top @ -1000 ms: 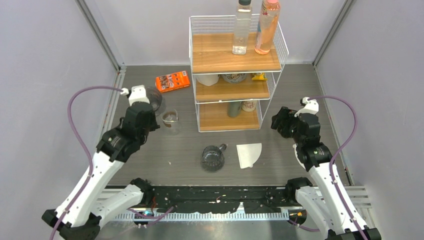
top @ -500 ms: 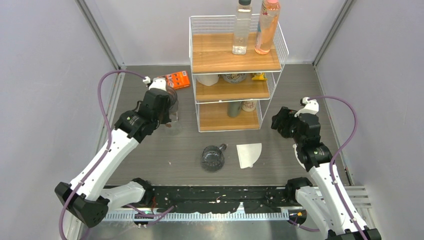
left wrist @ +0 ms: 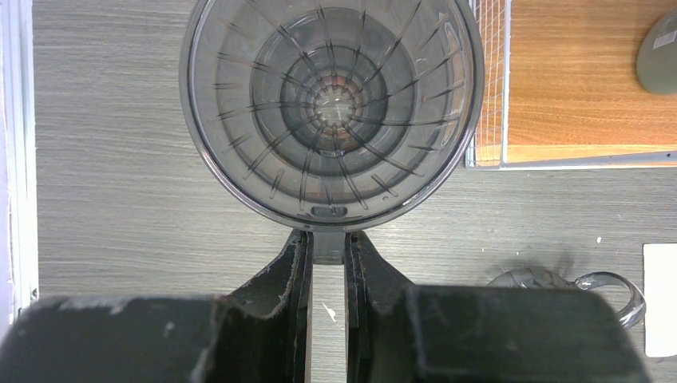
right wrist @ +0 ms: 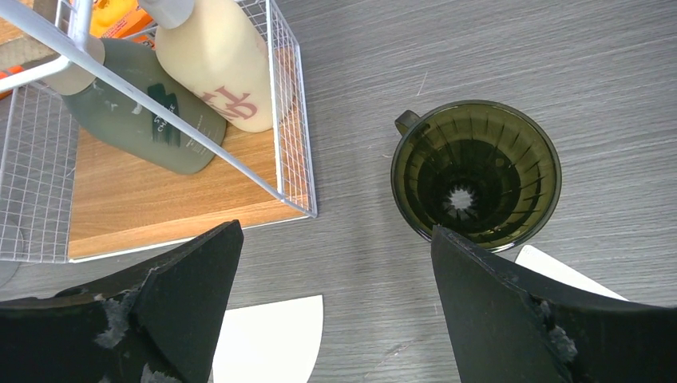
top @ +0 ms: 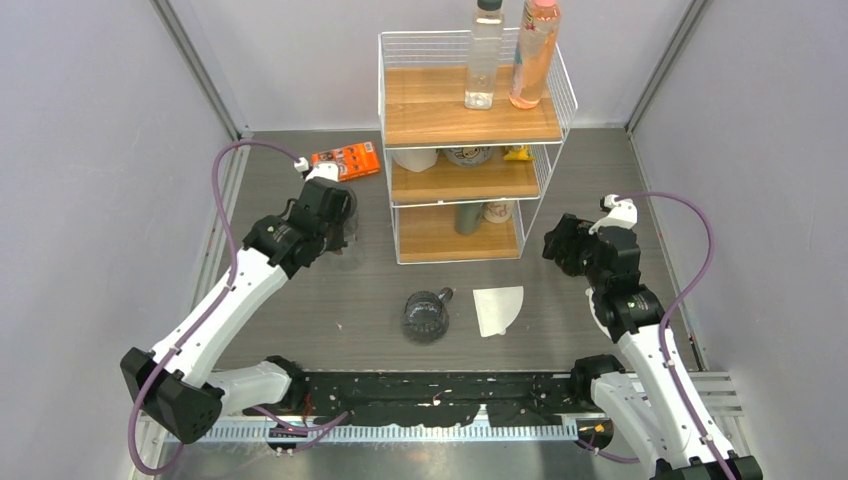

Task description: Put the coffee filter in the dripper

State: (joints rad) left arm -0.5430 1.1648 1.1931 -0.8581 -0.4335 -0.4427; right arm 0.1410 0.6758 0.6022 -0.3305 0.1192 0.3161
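So, step in hand: we judge it the opening step, readying a dripper; the filter point(top: 497, 308) is not yet touched
Left gripper point(left wrist: 327, 243): fingers clenched on the small tab of a grey dripper point(left wrist: 331, 104), towards the far left corner of the table point(top: 330, 320), beside the shelf rack point(top: 470, 120); it is lifted
Right gripper point(right wrist: 335, 231): fingers spread wide, grasping nothing, hovering by the right edge
Filter place: lying flat near the front edge, right of the middle, well apart from the grey dripper
Second dripper point(top: 425, 315): dark, with a handle, upright just beside the filter, not touching it; we cannot tell which dripper is meant
Next move: we think the left gripper must set the grey dripper down on the glass vessel below it and let go, while the right stays still
Risk: the thin paper may slide along the table rather than lift
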